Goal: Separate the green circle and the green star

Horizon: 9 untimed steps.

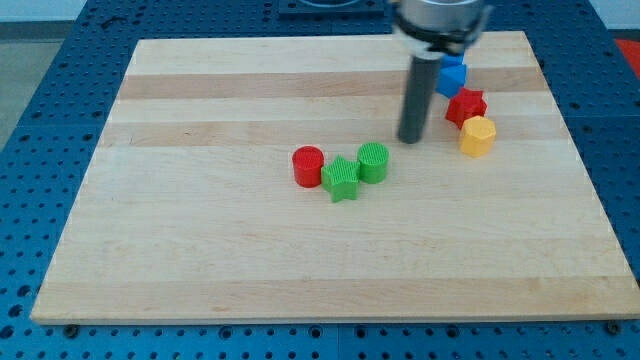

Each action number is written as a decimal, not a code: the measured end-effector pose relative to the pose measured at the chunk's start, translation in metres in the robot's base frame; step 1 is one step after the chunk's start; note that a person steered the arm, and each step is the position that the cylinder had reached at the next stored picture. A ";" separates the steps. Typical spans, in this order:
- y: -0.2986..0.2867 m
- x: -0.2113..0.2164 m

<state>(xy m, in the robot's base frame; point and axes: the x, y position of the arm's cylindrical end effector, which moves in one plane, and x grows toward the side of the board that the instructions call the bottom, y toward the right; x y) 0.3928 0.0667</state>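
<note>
Plainly, the largest thing in view is the pale wooden board (pixel 200 250), lying on a blue pegboard surface (pixel 40 120) that shows round its edges. Next in size is the arm's dark rod, coming down from twelve o'clock, with my tip (pixel 411 139) resting on bare wood; it carries no claw at all, so there is nothing to be released or clenched, and it grasps nothing. Near the board's middle sits a tight cluster: the green circle (pixel 373 161) touches the green star (pixel 341 179), which lies at about eight o'clock of it, and the red cylinder (pixel 308 165) presses against the star from its ten o'clock side. My tip stands at roughly two o'clock of the green circle, near it but apart. Off at the tip's three o'clock side are a blue block (pixel 453 75), a red star (pixel 466 106) and a yellow block (pixel 478 135), bunched in a short line. As I judge it, the separation is not yet begun: the two green blocks are in contact, and the whole push remains, likely a stroke driving one green piece away from the other.
</note>
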 end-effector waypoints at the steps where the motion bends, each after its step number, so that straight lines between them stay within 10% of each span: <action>1: -0.057 -0.009; 9: -0.035 0.086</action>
<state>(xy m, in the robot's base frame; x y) 0.4793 0.0314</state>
